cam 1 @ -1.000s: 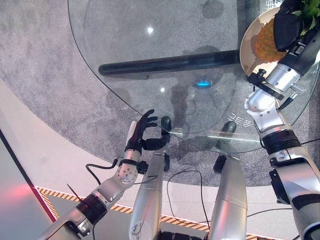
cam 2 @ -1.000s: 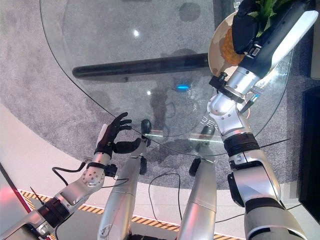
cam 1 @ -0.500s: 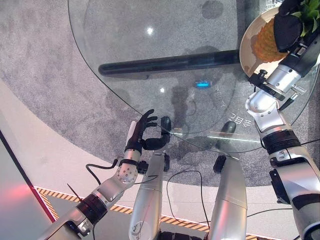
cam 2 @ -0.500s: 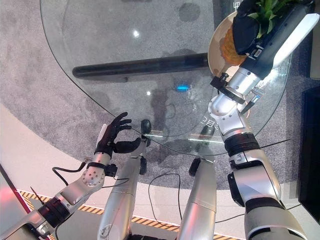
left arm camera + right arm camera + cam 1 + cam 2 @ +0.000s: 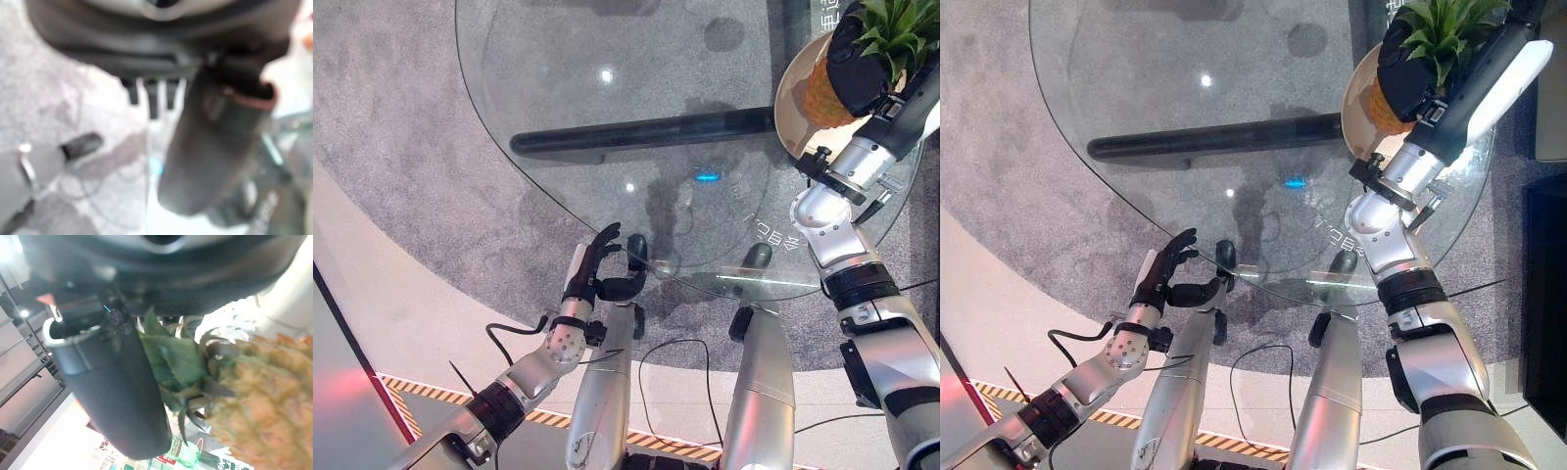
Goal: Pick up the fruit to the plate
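Observation:
A pineapple (image 5: 808, 94) with a green crown (image 5: 1442, 29) leans on a tan plate (image 5: 792, 134) at the far right of the round glass table (image 5: 607, 117). My right hand (image 5: 858, 70) is opening at the pineapple where the crown meets the fruit. In the right wrist view its thumb (image 5: 112, 382) lies beside the leaves (image 5: 176, 360) and the scaly body (image 5: 259, 401). My left hand (image 5: 594, 269) hangs open by the table's near edge, holding nothing. Its thumb (image 5: 215, 137) looms large in the left wrist view.
A long dark bar (image 5: 636, 129) runs under the glass. Grey carpet (image 5: 401, 147) surrounds the table, and yellow-black striped tape (image 5: 421, 392) marks the floor at the near left. A dark cabinet (image 5: 1542, 294) stands to the right.
The whole view has shifted a little. More of the pineapple's green crown now shows above my right hand. My left hand stays by the table's near edge.

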{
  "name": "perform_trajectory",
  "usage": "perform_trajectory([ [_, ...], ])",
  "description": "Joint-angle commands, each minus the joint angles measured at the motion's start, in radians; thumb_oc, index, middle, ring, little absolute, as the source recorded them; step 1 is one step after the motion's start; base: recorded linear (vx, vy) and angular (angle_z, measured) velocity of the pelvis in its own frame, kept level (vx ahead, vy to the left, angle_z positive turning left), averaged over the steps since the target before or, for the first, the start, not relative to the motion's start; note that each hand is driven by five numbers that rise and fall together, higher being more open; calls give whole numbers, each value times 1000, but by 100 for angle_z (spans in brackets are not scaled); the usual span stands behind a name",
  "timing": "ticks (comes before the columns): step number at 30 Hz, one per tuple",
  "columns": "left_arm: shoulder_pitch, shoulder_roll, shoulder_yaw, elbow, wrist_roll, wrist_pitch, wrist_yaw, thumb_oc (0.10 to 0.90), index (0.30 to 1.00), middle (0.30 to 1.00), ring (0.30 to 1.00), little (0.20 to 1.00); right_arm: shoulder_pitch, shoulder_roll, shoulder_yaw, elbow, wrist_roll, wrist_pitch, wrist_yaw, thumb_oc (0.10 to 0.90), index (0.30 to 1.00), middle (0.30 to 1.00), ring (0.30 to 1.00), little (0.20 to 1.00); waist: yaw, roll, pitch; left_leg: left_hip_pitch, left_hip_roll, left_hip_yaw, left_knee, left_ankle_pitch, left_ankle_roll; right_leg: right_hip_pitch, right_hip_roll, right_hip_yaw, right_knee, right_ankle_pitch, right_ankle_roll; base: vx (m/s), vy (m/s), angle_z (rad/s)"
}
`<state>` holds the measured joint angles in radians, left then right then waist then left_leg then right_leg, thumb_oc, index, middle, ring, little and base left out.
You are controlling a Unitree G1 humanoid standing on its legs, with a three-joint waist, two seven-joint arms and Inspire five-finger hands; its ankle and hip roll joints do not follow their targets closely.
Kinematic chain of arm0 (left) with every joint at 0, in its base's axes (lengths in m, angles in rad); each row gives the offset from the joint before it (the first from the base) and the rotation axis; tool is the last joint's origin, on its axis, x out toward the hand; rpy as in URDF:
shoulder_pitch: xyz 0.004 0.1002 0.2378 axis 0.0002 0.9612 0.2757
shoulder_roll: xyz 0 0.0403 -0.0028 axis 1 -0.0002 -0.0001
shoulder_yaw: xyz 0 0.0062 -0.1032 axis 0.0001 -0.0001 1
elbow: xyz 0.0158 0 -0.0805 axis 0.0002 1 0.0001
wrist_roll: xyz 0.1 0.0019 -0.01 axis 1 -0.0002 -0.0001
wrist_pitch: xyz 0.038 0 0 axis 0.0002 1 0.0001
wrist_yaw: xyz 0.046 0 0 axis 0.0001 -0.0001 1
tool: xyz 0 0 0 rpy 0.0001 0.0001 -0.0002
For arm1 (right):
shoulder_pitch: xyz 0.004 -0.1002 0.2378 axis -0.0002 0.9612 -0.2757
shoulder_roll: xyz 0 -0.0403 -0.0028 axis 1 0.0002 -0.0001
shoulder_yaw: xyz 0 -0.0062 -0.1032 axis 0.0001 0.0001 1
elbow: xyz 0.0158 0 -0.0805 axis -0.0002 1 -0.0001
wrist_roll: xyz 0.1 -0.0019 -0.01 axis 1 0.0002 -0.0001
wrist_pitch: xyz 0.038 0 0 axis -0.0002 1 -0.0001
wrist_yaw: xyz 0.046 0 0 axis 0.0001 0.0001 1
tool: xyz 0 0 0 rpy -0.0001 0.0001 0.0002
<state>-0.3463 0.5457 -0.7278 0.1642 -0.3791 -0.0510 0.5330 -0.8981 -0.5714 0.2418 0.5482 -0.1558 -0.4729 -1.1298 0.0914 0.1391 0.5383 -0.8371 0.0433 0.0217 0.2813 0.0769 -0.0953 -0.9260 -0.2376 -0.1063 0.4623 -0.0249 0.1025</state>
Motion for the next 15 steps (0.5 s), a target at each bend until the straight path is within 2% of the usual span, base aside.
perform_trajectory([
  [1, 74, -37, -3, -46, 15, -23, -5, 800, 900, 900, 900, 900, -41, -83, -33, -189, -104, -9, -48, 800, 900, 900, 900, 900, -50, 37, -18, 16, -147, 106, 45, -106, 86, 92, 157, -88, -168, 36, -30, 0, 0, 0],
  [15, 113, -31, 40, -34, 35, -41, -21, 800, 900, 900, 900, 900, 20, -117, -42, -329, -223, 117, -82, 800, 900, 900, 900, 900, -60, 0, -18, 52, -144, 109, 57, -124, 92, 140, 156, -95, -172, 32, -29, 0, 0, 0],
])
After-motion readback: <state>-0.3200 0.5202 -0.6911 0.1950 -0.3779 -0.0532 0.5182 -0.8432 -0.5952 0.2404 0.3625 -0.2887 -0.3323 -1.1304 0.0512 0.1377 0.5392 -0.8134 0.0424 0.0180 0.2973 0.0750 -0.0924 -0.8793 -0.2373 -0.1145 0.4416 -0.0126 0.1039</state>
